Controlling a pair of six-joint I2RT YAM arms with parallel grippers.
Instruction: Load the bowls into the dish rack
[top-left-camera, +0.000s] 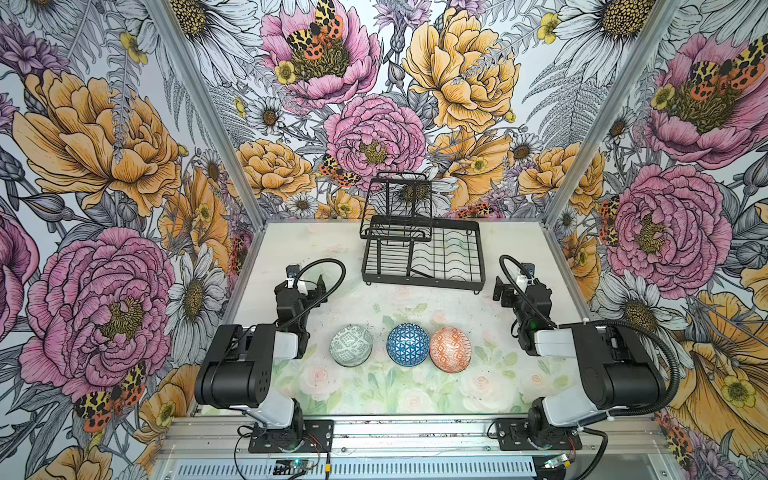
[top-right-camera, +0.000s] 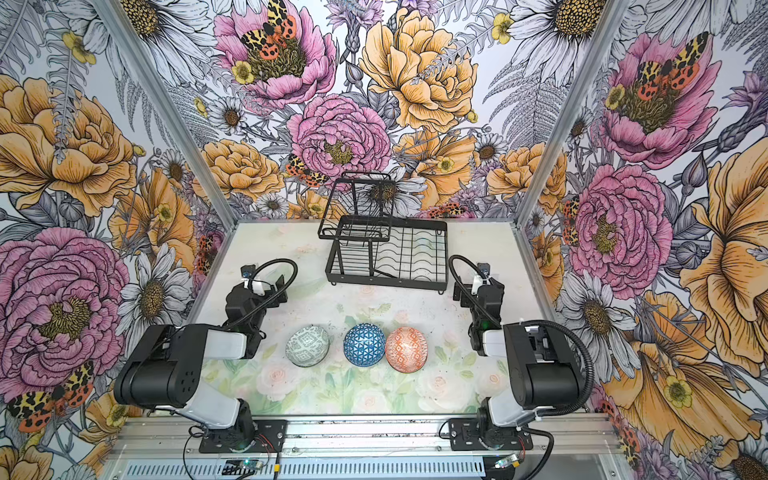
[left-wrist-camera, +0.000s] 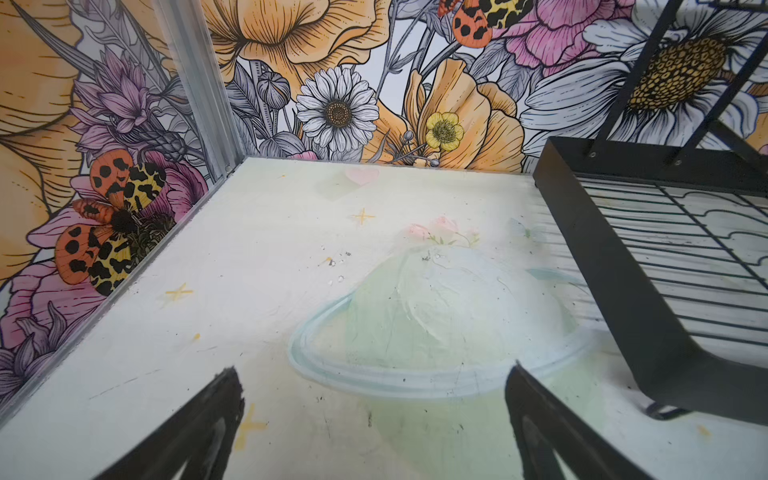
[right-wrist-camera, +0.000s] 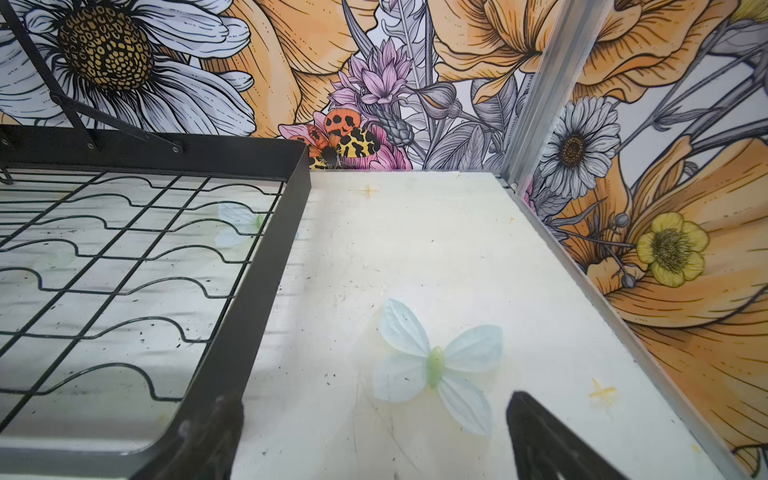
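Three bowls sit in a row on the table's front half, seen in both top views: a grey-green patterned one (top-left-camera: 351, 345) (top-right-camera: 307, 345), a blue lattice one (top-left-camera: 408, 344) (top-right-camera: 364, 344) and an orange-white one (top-left-camera: 450, 349) (top-right-camera: 406, 349). They look dome-like, rim down. The black wire dish rack (top-left-camera: 424, 281) (top-right-camera: 386, 279) stands behind them at the back centre, with nothing in it. My left gripper (top-left-camera: 316, 286) (left-wrist-camera: 375, 368) hovers open over bare table, left of the rack (left-wrist-camera: 615, 266). My right gripper (top-left-camera: 505, 291) (right-wrist-camera: 374, 397) is open beside the rack's right rim (right-wrist-camera: 257, 291). Neither holds anything.
Flower-printed walls with aluminium corner posts (top-left-camera: 245, 183) (top-left-camera: 559, 187) close in the table on three sides. A taller wire basket tier (top-left-camera: 397, 203) rises at the rack's back left. Both arm bases (top-left-camera: 291, 436) (top-left-camera: 538, 434) are bolted along the front edge.
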